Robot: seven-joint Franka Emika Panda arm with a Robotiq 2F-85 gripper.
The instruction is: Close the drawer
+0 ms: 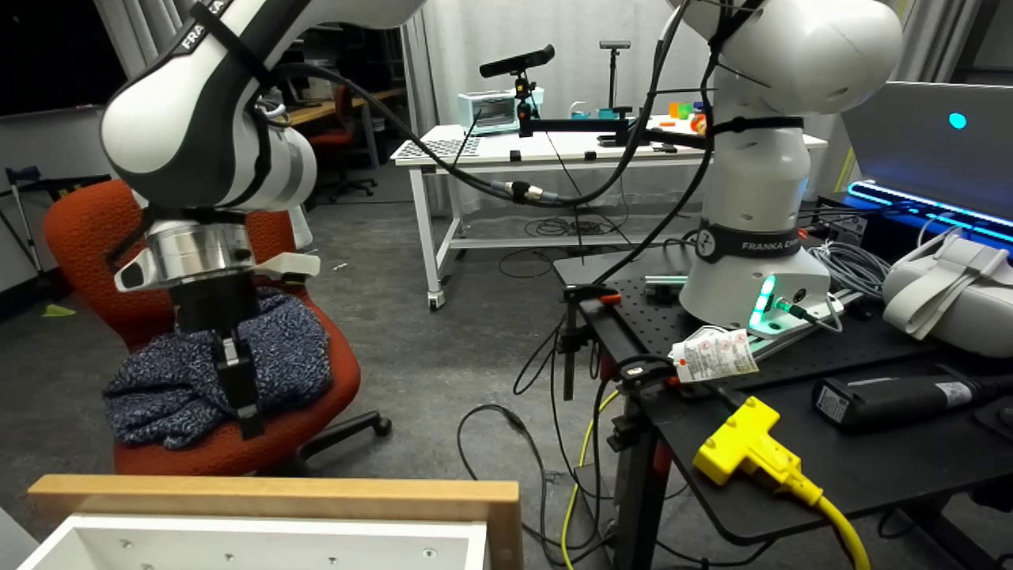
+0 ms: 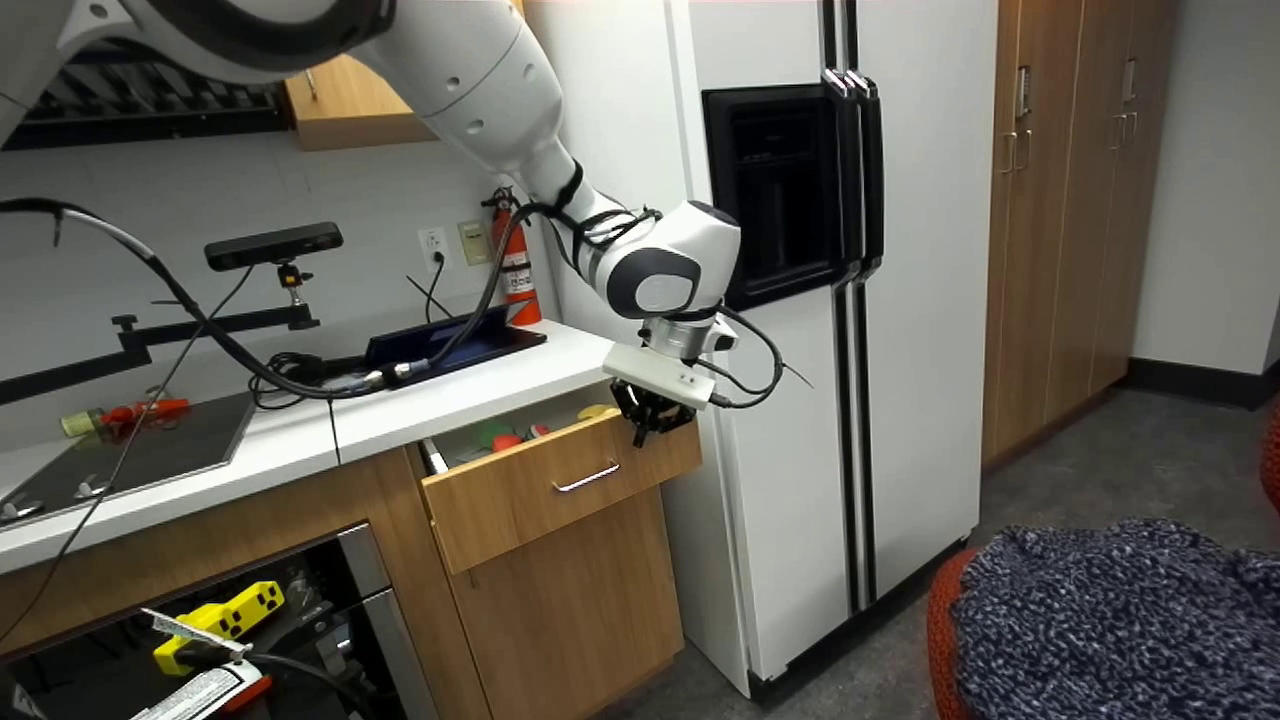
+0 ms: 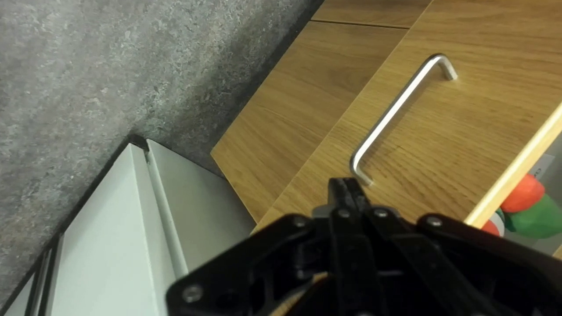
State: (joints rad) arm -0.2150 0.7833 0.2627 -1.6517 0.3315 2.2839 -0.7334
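Free gap between drawer, chair; fridge alongside.

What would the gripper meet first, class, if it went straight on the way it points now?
Probably the drawer front, near one end of its handle, judging by the wrist view; depth is unclear, so the gripper might slip past.

1 drawer, 1 gripper, 1 fridge, 1 extinguisher.
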